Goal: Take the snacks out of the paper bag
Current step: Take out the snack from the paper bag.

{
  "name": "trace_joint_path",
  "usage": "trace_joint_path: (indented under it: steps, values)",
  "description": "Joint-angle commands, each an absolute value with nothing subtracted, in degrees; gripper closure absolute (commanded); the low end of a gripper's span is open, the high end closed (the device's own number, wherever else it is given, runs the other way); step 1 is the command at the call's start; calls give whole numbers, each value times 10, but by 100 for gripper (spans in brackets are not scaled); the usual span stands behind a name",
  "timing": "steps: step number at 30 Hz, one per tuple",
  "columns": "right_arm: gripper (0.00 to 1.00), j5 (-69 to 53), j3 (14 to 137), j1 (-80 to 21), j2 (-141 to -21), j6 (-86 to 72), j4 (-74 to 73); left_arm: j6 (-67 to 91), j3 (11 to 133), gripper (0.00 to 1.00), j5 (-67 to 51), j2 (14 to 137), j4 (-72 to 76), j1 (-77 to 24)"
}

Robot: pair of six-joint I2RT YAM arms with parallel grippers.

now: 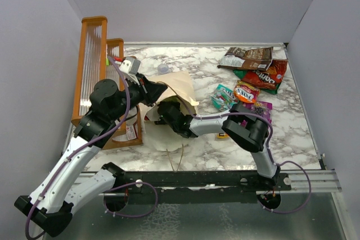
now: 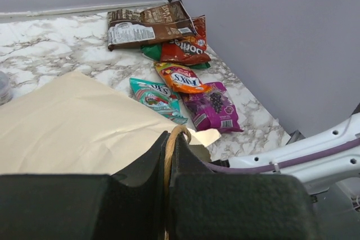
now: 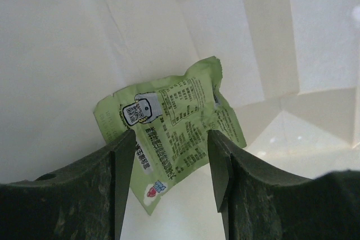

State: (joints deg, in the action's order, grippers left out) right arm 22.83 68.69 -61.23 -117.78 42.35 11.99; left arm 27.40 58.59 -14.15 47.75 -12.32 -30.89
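Paper bag (image 1: 179,89) lies crumpled on the marble desk (image 1: 197,150), left of centre in the top view. The left claw (image 1: 148,90) holds the bag's handle. The right arm (image 1: 214,123) enters the bag from 4 o'clock, and its forward end is hidden inside. Removed snacks sit in a group at 2 o'clock of the desk:
- a brown chip bag (image 1: 247,57) farthest back
- an orange-red chip bag (image 1: 269,75) just beside it
- a teal-pink packet (image 1: 222,96)
- an orange packet (image 1: 246,91)
- a purple pouch (image 1: 262,108)

A wooden rack (image 1: 93,71) stands at 9 o'clock. A clear cup (image 1: 163,68) stands at the bag's 12 o'clock.

Left wrist view: the left claw is pressed together, pinching the bag's tan loop handle (image 2: 169,141) between its fingers. The bag's cream panel fills the 9 o'clock half. The loose snacks lie well apart from the bag at 1 o'clock, and a green edge shows under the orange-red chip bag.

Right wrist view: the camera looks at the bag's pale interior. A green packet (image 3: 174,119) lies printed side up against the paper at centre. The right claw (image 3: 171,139) is spread, with one finger at 7 o'clock and one at 5 o'clock, and the packet's lower part lies between them. I cannot tell whether either finger touches it.
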Motion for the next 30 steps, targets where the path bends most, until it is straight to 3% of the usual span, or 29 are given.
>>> trace_joint_path:
  steps: [1, 15, 30]
  values:
    - [40, 76, 677, -620, -1122, 426, 47, 261, 599, 100, -146, 477, -123, -311]
    - [35, 62, 681, -622, -1067, 490, -23, 254, 600, 100, -150, 481, -125, -311]
    - [42, 124, 621, -625, -1115, 567, 137, 257, 611, 100, -154, 483, -126, -311]
